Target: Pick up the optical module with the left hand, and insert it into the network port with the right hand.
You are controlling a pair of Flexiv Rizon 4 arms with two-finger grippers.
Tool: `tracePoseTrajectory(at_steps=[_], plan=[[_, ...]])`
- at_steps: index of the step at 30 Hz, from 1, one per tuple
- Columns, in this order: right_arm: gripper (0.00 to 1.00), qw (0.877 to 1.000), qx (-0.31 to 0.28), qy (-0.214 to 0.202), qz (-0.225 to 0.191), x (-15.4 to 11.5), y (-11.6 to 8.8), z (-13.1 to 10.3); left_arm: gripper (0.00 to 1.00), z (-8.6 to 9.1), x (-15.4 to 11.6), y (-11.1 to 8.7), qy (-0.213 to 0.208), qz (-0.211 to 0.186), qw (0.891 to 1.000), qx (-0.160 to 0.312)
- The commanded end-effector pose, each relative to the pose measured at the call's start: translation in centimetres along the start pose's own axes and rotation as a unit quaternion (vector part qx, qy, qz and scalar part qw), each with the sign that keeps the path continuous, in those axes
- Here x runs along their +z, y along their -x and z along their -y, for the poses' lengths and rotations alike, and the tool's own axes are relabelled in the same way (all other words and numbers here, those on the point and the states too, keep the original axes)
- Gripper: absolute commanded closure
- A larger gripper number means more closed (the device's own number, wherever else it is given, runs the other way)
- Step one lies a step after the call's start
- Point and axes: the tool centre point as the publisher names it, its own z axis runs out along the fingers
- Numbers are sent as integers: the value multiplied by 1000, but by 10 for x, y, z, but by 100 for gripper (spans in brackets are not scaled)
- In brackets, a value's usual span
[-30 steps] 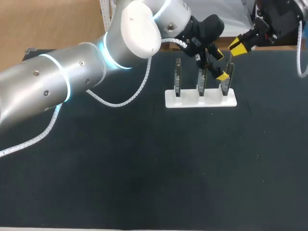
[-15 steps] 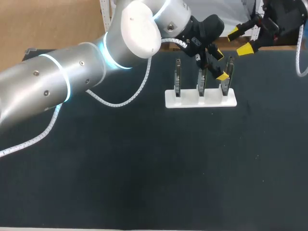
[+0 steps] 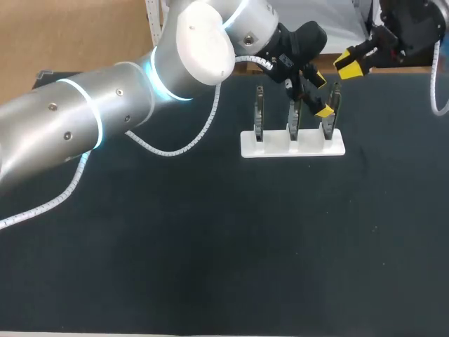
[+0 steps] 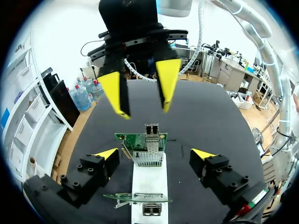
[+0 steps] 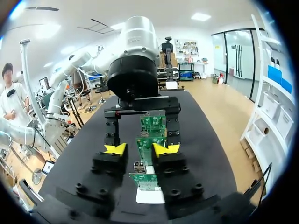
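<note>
Left hand [image 3: 321, 95] astride a board on the worktop [image 3: 210, 246].
It gapes wide around the upright green board [image 4: 138, 139] carrying a network port [image 4: 151, 130], in the white stand [image 3: 292, 144]. The right hand [image 3: 349, 67] hovers just beyond, parted and empty. I can pick out the optical module at the top edge of the green board.

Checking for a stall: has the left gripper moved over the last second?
No. The left gripper stays at the right end of the white rack, exactly as before.

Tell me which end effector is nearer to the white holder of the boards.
Left. The left end effector sits low over the white holder, open fingers straddling its boards. The right end effector hangs apart, off beyond the holder's end.
</note>
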Motion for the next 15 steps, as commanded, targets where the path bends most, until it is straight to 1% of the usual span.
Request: tracePoseTrajectory(at_steps=[1, 15], plan=[[100, 1000, 1, 6, -3, 1, -2, 3, 0, -2, 0, 1, -2, -1, 1000, 1], [100, 1000, 7, 14, -9, 2, -7, 4, 0, -2, 0, 1, -2, -1, 1000, 1]])
